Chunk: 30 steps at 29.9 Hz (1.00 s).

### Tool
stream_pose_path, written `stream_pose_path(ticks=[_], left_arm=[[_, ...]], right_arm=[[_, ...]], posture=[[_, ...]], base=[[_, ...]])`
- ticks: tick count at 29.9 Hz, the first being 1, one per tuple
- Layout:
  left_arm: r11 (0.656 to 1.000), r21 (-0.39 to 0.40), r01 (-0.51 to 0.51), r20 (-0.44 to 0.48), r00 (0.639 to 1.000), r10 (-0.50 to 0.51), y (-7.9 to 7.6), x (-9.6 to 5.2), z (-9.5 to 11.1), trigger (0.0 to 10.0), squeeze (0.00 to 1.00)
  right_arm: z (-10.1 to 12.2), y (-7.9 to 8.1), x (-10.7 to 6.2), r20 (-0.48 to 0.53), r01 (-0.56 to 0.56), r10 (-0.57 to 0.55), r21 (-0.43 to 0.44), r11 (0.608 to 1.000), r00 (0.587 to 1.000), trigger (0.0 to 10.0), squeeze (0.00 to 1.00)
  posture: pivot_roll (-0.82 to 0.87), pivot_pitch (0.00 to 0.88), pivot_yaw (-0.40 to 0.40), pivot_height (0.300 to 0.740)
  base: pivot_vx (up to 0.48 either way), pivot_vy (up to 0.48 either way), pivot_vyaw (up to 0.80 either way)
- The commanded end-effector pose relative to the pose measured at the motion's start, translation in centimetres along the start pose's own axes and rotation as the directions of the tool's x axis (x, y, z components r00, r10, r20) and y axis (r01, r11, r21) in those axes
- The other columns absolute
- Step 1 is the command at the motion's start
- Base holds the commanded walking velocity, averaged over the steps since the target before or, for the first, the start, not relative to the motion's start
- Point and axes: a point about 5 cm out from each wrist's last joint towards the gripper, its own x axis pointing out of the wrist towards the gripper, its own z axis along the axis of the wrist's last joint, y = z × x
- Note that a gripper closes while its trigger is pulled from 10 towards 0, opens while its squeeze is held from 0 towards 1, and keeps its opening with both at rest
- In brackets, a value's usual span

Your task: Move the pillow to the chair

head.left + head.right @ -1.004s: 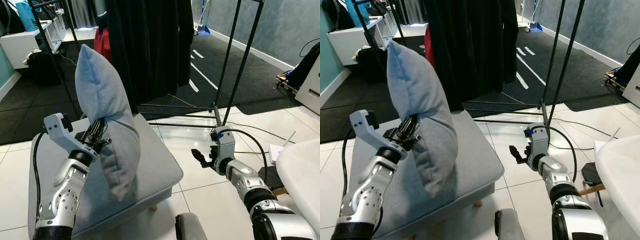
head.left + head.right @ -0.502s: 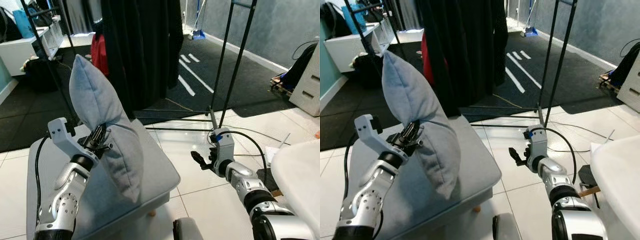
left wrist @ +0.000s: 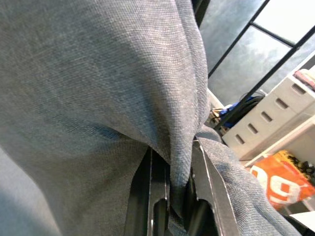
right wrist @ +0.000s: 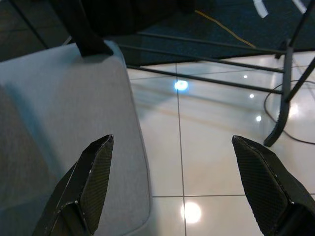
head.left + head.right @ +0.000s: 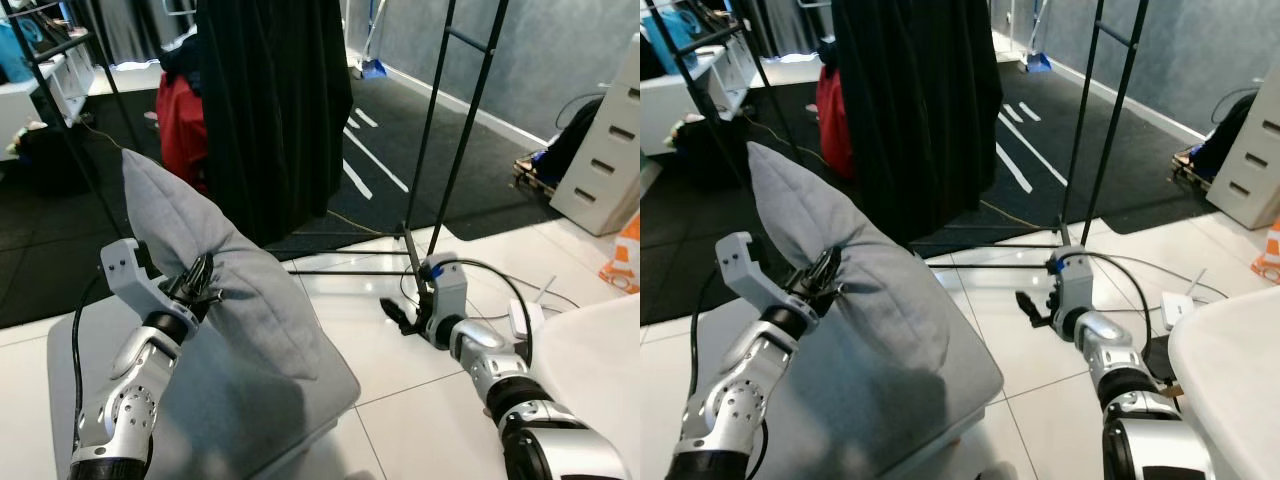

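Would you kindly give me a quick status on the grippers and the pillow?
Left gripper shut on pillow, held above grey chair seat. Right gripper open, empty, over floor tiles beside seat. Black clothes rack stands just beyond the seat.

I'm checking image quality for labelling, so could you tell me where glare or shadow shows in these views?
Right wrist view: lamp glare spots on the glossy floor tiles. Left eye view: the pillow shadows the chair seat. Left wrist view: cloth near the left gripper looks soft.

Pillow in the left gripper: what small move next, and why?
Probably open the left gripper. Its fingers pinch a fold of the grey fabric pillow, which already leans over the grey cushioned seat. The open right gripper hangs above the white tiled floor.
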Motion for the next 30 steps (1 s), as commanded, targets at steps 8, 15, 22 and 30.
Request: stream_pose_path(ticks=[8, 15, 22, 30], left_arm=[[1.000, 0.005, 0.016, 0.078, 0.997, -0.016, -0.3, 0.0, 1.2, 10.0, 0.00], [1.000, 0.015, 0.017, 0.075, 0.997, -0.018, -0.1, 0.0, 0.9, 10.0, 0.00], [0.999, 0.043, -0.010, 0.059, 0.998, 0.007, 0.4, -0.3, 0.5, 10.0, 0.00], [0.995, 0.081, -0.060, 0.038, 0.998, 0.058, 1.3, -0.7, -0.4, 10.0, 0.00]], right_arm=[[0.2, 0.1, 0.0, 0.015, -0.004, 0.004, -0.013, 1.000, 1.000, 10.0, 0.00], [0.3, 0.1, 0.0, 0.013, -0.007, 0.007, -0.016, 1.000, 1.000, 10.0, 0.00], [0.2, 0.2, 0.1, 0.008, -0.013, 0.013, -0.019, 1.000, 1.000, 10.0, 0.00], [-0.1, 0.5, 0.2, -0.001, -0.019, 0.019, -0.023, 1.000, 1.000, 10.0, 0.00]], posture=[[-0.21, 0.017, 0.002, 0.701], [-0.21, 0.015, 0.003, 0.730], [-0.21, 0.009, 0.002, 0.740], [-0.21, 0.006, 0.004, 0.740]], base=[[-0.300, 0.000, 0.00], [0.000, 0.000, 0.00], [0.000, 0.000, 0.00], [0.000, 0.000, 0.00]])
